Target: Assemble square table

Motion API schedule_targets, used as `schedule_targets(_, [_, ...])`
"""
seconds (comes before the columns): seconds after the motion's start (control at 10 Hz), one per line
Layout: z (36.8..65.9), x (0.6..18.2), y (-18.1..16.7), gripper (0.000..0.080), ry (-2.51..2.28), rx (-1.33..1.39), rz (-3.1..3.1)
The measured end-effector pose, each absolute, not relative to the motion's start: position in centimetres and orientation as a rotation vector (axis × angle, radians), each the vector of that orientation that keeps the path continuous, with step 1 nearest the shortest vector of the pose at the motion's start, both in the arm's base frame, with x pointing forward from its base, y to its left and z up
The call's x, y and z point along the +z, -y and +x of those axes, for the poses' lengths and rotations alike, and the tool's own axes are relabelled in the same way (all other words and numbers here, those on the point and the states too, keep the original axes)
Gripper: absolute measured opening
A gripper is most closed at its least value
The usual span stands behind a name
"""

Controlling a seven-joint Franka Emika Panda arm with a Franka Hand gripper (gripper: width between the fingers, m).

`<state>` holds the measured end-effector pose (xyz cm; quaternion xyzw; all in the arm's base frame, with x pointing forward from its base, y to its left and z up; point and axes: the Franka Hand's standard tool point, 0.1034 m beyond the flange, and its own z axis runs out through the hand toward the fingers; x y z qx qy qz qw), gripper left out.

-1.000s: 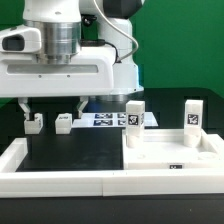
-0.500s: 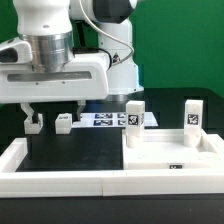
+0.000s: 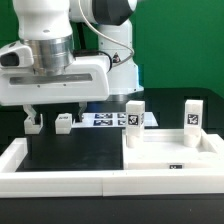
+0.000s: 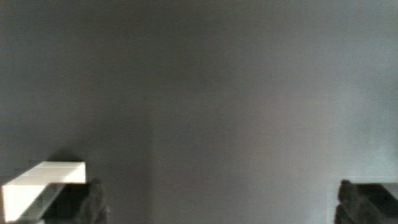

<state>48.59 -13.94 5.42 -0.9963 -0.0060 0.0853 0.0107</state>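
Item: square table, unassembled, five white plastic parts. Square slab [image 3: 172, 150]: lies flat at the exterior view's right, close against the border wall [image 3: 60, 178], with its edge tag [image 3: 176, 167] facing the camera. It has no long axis; the broad faces point up and down. Judged rigid, light and smooth, so somewhat slippery; best pinched across a thin edge, as the flat face offers no hold. Legs, four. The inner upright leg [image 3: 133, 115] and outer upright leg [image 3: 191, 115] stand with long axes vertical at the slab's far edge; whether on it or just behind cannot be told. The first low leg [image 3: 35, 125] and second low leg [image 3: 63, 122] sit on the black table [image 3: 70, 150] beside the marker board [image 3: 104, 120], too small to tell their heading. Legs judged stiff, light and easily toppled; grip across two opposite flat sides. Hand [image 3: 53, 112]: fingers spread fully wide with nothing between them, hanging just over the two low legs.
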Motion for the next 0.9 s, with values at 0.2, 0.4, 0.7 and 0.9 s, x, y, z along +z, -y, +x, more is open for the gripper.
schedule_targets(0.2, [48.4,5.3,13.9,0.0649,0.013,0.264,-3.11])
schedule_targets(0.4, [45.8,4.3,13.2,0.0649,-0.005,0.297,-3.101])
schedule_targets(0.7, [44.7,4.0,13.7,0.0649,-0.007,0.313,-3.097])
schedule_targets(0.9, [44.3,3.6,13.7,0.0649,-0.008,0.324,-3.096])
